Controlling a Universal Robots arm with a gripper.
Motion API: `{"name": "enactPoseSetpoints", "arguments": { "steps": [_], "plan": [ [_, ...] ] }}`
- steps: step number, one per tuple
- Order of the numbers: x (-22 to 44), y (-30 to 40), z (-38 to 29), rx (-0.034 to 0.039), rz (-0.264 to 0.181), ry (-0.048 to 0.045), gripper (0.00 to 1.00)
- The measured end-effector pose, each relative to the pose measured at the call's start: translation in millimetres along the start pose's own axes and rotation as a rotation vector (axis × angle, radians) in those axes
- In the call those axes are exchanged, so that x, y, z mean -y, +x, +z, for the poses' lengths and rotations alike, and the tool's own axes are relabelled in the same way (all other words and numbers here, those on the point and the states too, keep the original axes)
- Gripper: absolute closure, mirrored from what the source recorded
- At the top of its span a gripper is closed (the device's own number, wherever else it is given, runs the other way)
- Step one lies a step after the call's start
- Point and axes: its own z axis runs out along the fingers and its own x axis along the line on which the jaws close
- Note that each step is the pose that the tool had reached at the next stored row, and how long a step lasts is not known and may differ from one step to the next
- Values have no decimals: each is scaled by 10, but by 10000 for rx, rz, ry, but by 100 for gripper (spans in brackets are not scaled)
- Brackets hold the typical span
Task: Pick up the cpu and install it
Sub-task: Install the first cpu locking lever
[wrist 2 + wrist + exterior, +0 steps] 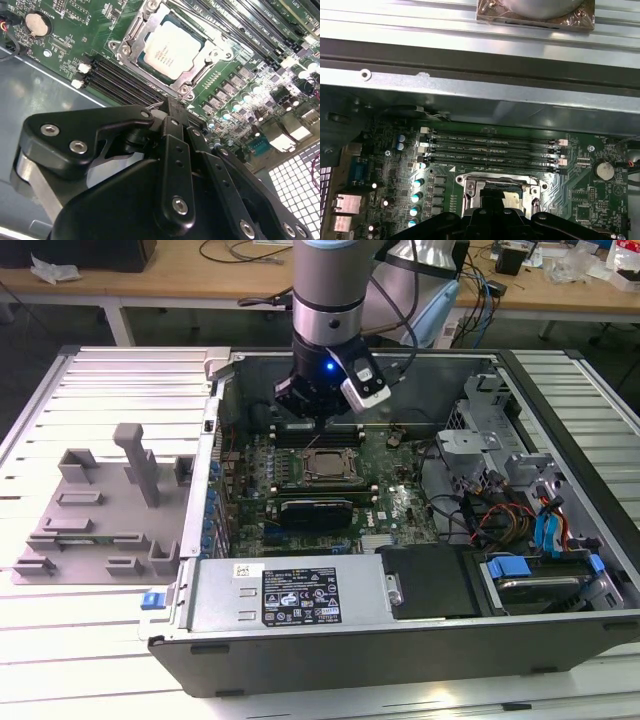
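I read the black pincer (pixel 168 103) as together and empty, near the silvery-white square cpu (pixel 326 467) seated in its grey metal socket frame (pixel 132 34), centre of the exterior view.

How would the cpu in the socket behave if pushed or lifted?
The cpu looks flat and metal-topped, so probably stiff and light, unlikely to roll. It lies inside the socket frame, so a sideways push would likely not slide it. Its smooth top may be slippery.
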Motion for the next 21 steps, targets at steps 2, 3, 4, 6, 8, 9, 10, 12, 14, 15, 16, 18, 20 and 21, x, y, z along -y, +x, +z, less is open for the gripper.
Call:
{"name": "enactPoseSetpoints", "arguments": {
  "steps": [2, 3, 4, 6, 8, 9, 10, 12, 14, 15, 16, 18, 20, 21],
  "plan": [
    [0, -3, 2, 0, 0, 0, 89],
    [1, -4, 4, 0, -1, 0, 89],
    [1, -7, 6, 1, -1, -1, 89],
    [-1, -16, 15, 2, 7, -1, 89],
    [-2, -19, 16, 1, 11, 1, 89],
    [-2, -20, 17, 2, 10, 0, 89],
    [-2, -20, 19, 1, 11, 0, 89],
    [-1, -23, 27, 5, 23, -1, 89],
    [3, -32, 44, 15, 117, 4, 89],
    [4, -34, 47, 18, 137, 4, 89],
    [4, -37, 49, 22, 155, 4, 89],
    [5, -48, 60, 39, 275, 7, 89],
    [-12, -50, 72, 46, 326, 8, 89],
    [-28, -52, 78, 48, 338, 9, 89]
  ]
}}
